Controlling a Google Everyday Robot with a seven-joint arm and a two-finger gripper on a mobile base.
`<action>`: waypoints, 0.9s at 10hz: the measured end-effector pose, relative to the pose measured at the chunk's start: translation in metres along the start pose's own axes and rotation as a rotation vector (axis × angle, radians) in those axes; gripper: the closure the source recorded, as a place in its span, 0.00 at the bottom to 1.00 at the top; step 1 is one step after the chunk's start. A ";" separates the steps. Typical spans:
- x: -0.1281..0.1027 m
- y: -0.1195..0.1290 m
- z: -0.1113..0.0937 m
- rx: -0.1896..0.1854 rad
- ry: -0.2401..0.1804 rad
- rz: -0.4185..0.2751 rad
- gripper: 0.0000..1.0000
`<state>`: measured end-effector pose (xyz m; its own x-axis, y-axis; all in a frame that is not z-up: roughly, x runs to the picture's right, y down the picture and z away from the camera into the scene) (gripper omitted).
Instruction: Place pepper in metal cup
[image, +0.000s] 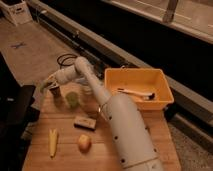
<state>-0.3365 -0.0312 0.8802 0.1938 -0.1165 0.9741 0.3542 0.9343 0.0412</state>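
The white arm's end effector (48, 84) is seen at the far left of the wooden tabletop (105, 150), poised directly above the small dark grey metal cup (55, 91). A long, slim green chili pepper (47, 83) is seen at the end effector, just over the cup's mouth; whether it is clamped between the fingers or merely resting against them cannot be told, and how far the fingers are spread cannot be told either.

The arm is shown rising from a thick white base column (127, 135) at the near right of the tabletop, narrowing upward to an elbow (80, 64) at the back, then bending down and to the left toward the cup.

A light green translucent cup (72, 99) is placed just beside the metal cup, to its right, and a clear glass jar (87, 90) is partly hidden behind the arm. A rectangular sponge (85, 122) is laid near the middle of the tabletop. A yellow corn-like piece (52, 142) and a small rounded yellow-orange fruit (84, 143) are set along the near edge, apart from each other. A yellow plastic bin (138, 88) is stationed at the right rear, with a pale utensil (136, 92) lying inside it. No brands, labels or writing can be read.
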 end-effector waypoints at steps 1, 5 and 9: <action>0.003 0.002 0.001 0.004 0.000 0.010 0.64; 0.011 0.010 -0.004 0.023 0.011 0.046 0.42; 0.013 0.009 -0.010 0.038 0.028 0.049 0.37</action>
<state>-0.3221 -0.0279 0.8906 0.2352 -0.0793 0.9687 0.3085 0.9512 0.0030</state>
